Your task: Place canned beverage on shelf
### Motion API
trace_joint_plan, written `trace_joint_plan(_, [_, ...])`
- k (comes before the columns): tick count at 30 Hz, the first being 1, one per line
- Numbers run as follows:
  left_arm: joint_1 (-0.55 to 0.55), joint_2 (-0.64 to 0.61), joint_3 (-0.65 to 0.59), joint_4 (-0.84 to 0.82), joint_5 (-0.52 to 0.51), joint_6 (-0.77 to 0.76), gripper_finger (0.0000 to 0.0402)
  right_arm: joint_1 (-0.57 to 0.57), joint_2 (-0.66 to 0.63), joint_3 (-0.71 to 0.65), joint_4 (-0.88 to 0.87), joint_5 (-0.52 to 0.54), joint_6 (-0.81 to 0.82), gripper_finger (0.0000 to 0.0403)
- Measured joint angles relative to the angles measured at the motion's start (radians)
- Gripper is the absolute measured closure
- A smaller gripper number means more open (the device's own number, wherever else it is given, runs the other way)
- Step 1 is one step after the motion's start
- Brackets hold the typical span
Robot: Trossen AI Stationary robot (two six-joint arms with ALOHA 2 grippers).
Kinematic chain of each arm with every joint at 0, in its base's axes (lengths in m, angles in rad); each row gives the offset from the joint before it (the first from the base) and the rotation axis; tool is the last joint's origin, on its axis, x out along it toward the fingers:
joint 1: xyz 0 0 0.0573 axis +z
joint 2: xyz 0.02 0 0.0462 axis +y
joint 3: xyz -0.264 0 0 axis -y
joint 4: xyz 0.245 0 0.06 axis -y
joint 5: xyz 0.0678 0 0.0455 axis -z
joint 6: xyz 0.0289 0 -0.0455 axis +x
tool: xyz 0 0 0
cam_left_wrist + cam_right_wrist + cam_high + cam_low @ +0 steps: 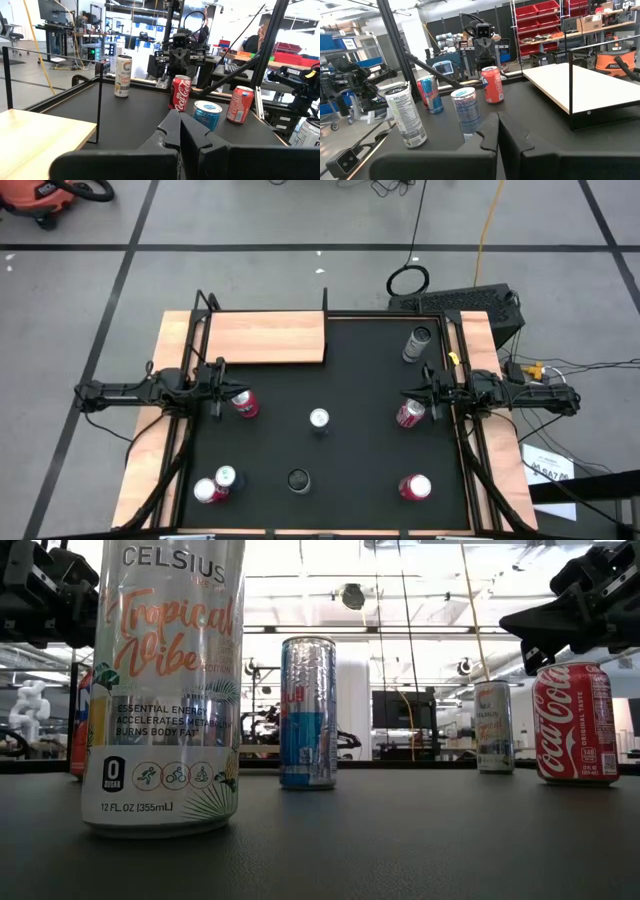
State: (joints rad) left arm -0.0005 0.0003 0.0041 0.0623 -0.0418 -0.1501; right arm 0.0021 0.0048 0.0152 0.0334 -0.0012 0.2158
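From above, the black mat [330, 470] carries scattered cans; the shelf [265, 338] sits empty at its far left corner. Both wrist views show jaws pressed shut, holding nothing. Open your left gripper [219, 375] first, then straddle the nearest red can [244, 404].

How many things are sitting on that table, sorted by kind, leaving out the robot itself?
Drink cans: 8
Wooden shelf: 1
Total: 9
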Motion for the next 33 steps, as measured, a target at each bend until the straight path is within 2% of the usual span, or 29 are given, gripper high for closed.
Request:
trace_joint_plan(6, [0.0, 0.0, 0.0, 0.0, 0.0, 0.0, 0.0402, 0.0, 0.0, 0.0, 0.004, 0.007, -0.004, 0.0403])
trace_joint_plan(8, [0.0, 0.0, 0.0, 0.0, 0.0, 0.0, 0.0401, -0.001, 0.001, 0.0, 0.014, 0.079, -0.011, 0.0403])
trace_joint_plan(12, [0.0, 0.0, 0.0, 0.0, -0.01, 0.005, 0.0402, -0.001, 0.001, 0.0, 0.031, 0.23, 0.146, 0.0403])
trace_joint_plan(15, [0.0, 0.0, 0.0, 0.001, -0.096, 0.006, 0.0402, -0.001, 0.001, 0.0, 0.039, 0.337, 0.286, 0.0403])
trace_joint_plan(18, [0.0, 0.0, 0.0, 0.003, -0.126, 0.023, 0.0402, -0.001, 0.003, 0.0, 0.054, 0.42, 0.385, 0.0403])
trace_joint_plan(22, [0.0, 0.0, 0.0, 0.025, -0.128, 0.017, 0.0402, -0.001, 0.003, 0.0, 0.062, 0.459, 0.422, 0.0403])
trace_joint_plan(28, [0.0, 0.0, 0.0, 0.069, -0.116, -0.153, 0.0402, -0.001, 0.003, 0.0, 0.099, 0.558, 0.588, 0.0403])
trace_joint_plan(33, [0.0, 0.0, 0.0, 0.079, -0.116, -0.159, 0.0402, -0.002, 0.004, 0.0, 0.191, 0.603, 0.567, 0.0403])
